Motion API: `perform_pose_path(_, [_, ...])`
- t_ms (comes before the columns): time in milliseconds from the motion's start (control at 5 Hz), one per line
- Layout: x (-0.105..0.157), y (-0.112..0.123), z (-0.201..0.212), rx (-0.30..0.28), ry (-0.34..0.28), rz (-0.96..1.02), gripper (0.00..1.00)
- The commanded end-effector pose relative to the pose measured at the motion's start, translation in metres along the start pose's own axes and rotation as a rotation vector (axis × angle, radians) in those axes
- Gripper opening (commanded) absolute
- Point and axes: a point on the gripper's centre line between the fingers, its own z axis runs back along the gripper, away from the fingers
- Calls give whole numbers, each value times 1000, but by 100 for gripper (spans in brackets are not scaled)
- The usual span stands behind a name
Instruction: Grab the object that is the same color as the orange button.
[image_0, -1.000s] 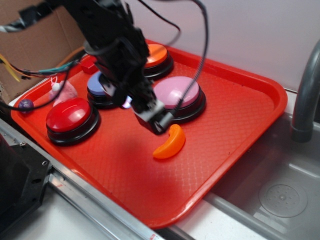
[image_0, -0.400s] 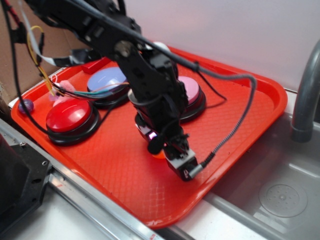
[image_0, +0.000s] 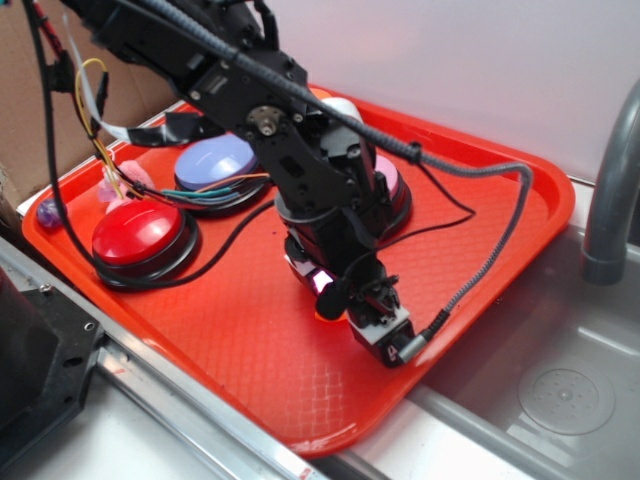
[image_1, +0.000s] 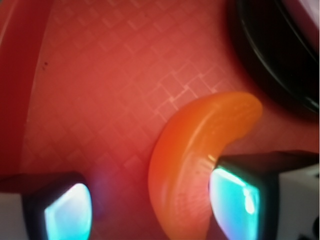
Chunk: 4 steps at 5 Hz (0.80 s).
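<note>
- Orange crescent (image_1: 200, 165), the small glossy wedge that matches the orange-domed button, lies flat on the red tray (image_0: 500, 230), close to the black base of the pink button (image_1: 272, 55) but apart from it.
- In the wrist view the gripper (image_1: 150, 207) is spread, with one finger pad (image_1: 67, 210) on bare tray to the crescent's outer side and the other pad (image_1: 235, 197) on its inner, concave side, overlapping the edge of the piece; whether that pad touches it cannot be told.
- That straddle looks deliberate: the jaws bracket the crescent across its narrow width, so closing them would likely pinch it there.
- From the exterior view the arm (image_0: 320, 200) is bent low over the middle of the tray and hides nearly all of the crescent, so only a glow of orange shows at the fingers.
- The orange button itself is not visible behind the arm; the red button (image_0: 140, 235) and the blue button (image_0: 215, 165) sit well clear to the side.
- The grasp appears lined up but not yet made.
</note>
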Motion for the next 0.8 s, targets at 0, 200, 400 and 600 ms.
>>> perform_pose_path(0, [6, 7, -4, -8, -13, 75, 100])
perform_pose_path(200, [3, 5, -10, 35, -18, 73, 100])
perform_pose_path(400, [2, 6, -15, 33, -4, 72, 100])
perform_pose_path(600, [0, 6, -18, 39, 1, 72, 100])
